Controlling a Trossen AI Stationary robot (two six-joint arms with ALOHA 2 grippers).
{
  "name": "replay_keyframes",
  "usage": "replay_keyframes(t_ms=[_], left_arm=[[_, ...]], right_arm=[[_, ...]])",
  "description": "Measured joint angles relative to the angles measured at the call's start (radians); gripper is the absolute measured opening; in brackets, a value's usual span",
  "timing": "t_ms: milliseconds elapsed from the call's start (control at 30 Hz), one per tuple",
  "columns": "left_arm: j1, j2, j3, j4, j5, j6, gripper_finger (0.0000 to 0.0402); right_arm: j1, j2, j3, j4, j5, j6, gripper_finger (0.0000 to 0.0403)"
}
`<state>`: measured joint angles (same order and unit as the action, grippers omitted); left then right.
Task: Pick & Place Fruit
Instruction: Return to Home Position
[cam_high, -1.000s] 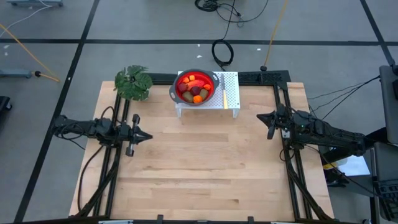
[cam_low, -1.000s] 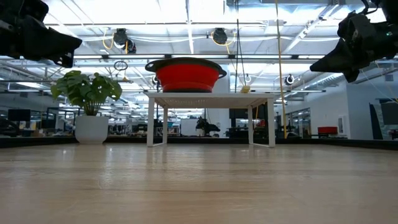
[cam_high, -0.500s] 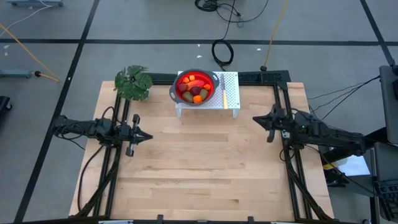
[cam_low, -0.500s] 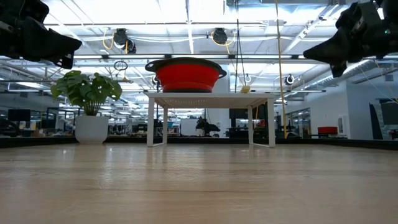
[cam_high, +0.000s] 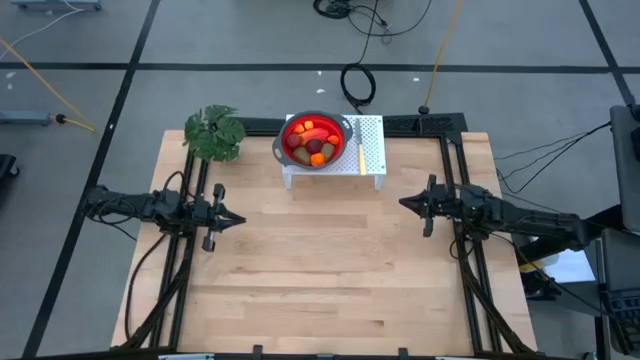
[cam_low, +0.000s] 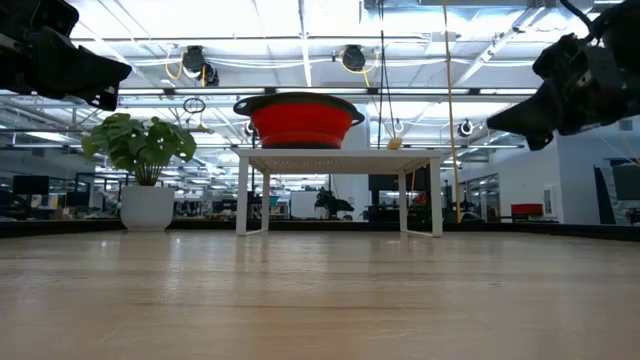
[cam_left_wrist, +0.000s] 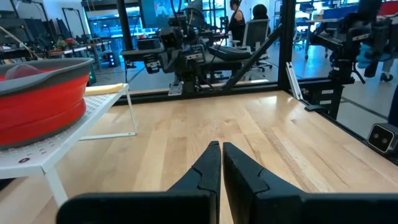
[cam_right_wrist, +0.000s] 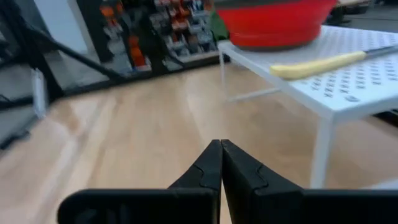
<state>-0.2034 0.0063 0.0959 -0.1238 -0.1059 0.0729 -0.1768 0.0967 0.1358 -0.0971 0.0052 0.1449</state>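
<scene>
Several small toy fruits (cam_high: 314, 143), orange, dark red and brownish, lie in a red bowl (cam_high: 342, 136) that stands on a low white perforated stand (cam_high: 372, 160) at the table's far middle. My left gripper (cam_high: 240, 220) hovers shut over the table's left side, pointing level toward the right. My right gripper (cam_high: 403, 204) hovers shut over the right side, pointing level toward the left, near the stand's right end. Both hold nothing. In the low view the bowl (cam_low: 300, 122) hides the fruit.
A leafy green plant (cam_high: 214, 133) in a white pot stands at the far left corner. A slim knife with a yellow handle (cam_high: 359, 157) lies on the stand beside the bowl. Bare wood (cam_high: 330, 270) fills the table's middle and near part.
My right gripper has moved toward the table's left and near edge and sunk a little, rolling slightly, and has stayed shut. The fruit and the bowl have not moved.
</scene>
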Motion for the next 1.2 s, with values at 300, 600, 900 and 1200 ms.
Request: replay_keyframes(t_ms=[300,600,900,1200], left_arm=[[0.000,0.000,0.000,0.001,0.000,0.000,0.0019],[0.000,0.000,0.000,0.001,0.000,0.001,0.0019],[0.000,0.000,0.000,0.000,0.000,0.001,0.0019],[0.000,0.000,0.000,0.000,0.000,0.001,0.0019]], right_arm=[[0.000,0.000,-0.040,0.032,-0.031,0.101,0.0000],[0.000,0.000,-0.043,0.031,-0.031,0.098,0.0000],[0.000,0.000,-0.049,0.142,-0.035,0.097,0.0000],[0.000,0.000,-0.049,0.190,-0.036,0.097,0.0000]])
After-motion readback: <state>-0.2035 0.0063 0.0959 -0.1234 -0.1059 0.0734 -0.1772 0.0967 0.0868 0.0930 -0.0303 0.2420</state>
